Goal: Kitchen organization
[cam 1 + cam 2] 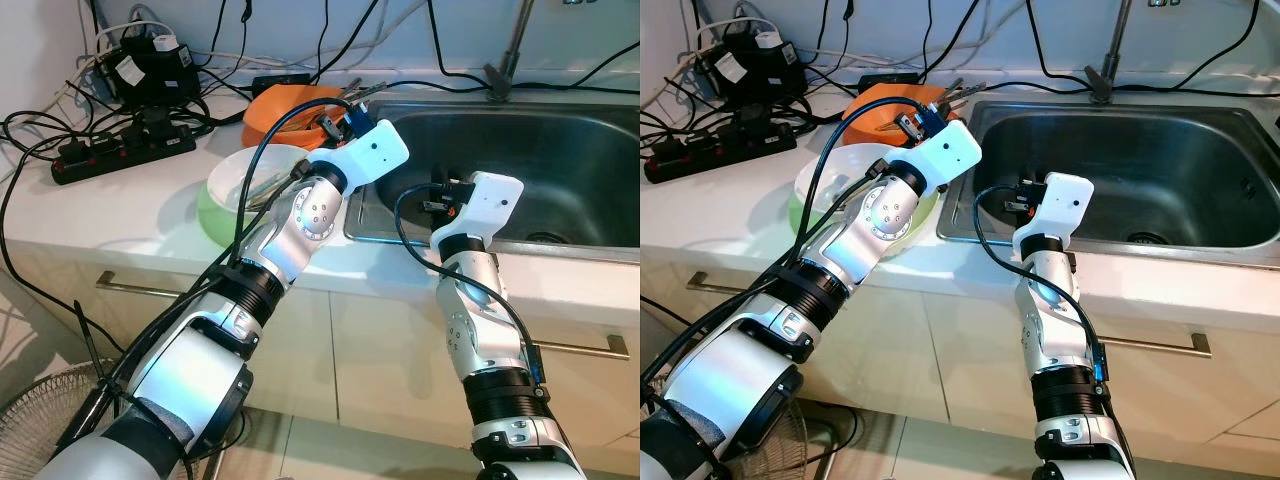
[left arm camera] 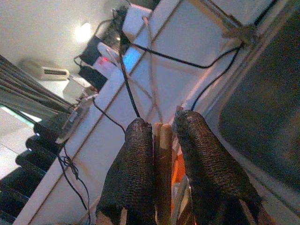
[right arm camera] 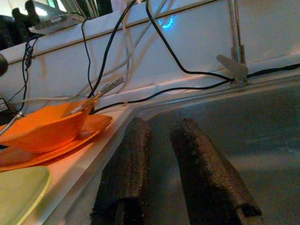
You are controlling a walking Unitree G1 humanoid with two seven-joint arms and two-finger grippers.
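An orange bowl (image 1: 290, 105) on an orange plate (image 3: 56, 143) stands on the white counter beside the sink (image 1: 520, 160), with metal utensil handles (image 1: 358, 90) sticking out of it. My left gripper (image 1: 335, 120) is at this bowl's rim, shut on a thin wooden stick (image 2: 164, 159) that looks like chopsticks. In front of it is a green and white bowl (image 1: 235, 195) holding more utensils. My right gripper (image 3: 161, 124) hangs over the sink's left edge, its fingers (image 3: 197, 159) slightly open with nothing between them.
A black power strip (image 1: 120, 155), adapters and many cables (image 1: 150, 60) crowd the counter's back left. The faucet (image 1: 510, 45) rises behind the sink. Drawer handles (image 1: 140, 288) run below the counter edge. A fan (image 1: 35, 415) stands on the floor at the lower left.
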